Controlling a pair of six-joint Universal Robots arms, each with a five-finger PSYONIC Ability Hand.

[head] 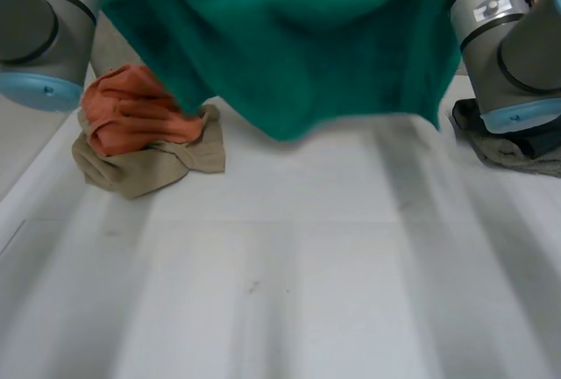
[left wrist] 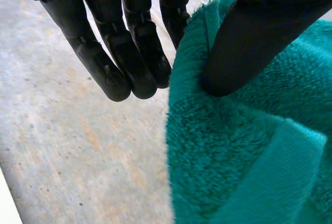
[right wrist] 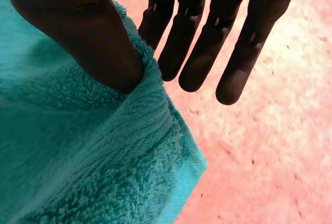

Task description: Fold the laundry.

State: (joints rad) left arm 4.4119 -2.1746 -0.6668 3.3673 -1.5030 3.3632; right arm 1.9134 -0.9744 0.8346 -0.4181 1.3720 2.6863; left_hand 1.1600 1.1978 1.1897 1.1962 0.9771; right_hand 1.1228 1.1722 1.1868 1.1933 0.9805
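A teal green towel (head: 298, 37) hangs in the air between my two arms, its lower edge just above the white table (head: 289, 265). In the left wrist view my left hand (left wrist: 129, 53) pinches the towel (left wrist: 233, 156) at its edge, the thumb pressing the cloth against a finger while the other fingers stay straight beside it. In the right wrist view my right hand (right wrist: 207, 42) pinches the towel (right wrist: 78, 146) near a corner in the same way, thumb on the cloth and the remaining fingers straight beside it.
An orange cloth (head: 131, 111) lies bunched on a beige cloth (head: 153, 164) at the table's left, below the left arm (head: 44, 28). A dark grey cloth pile (head: 517, 151) sits at the right under the right arm (head: 508, 37).
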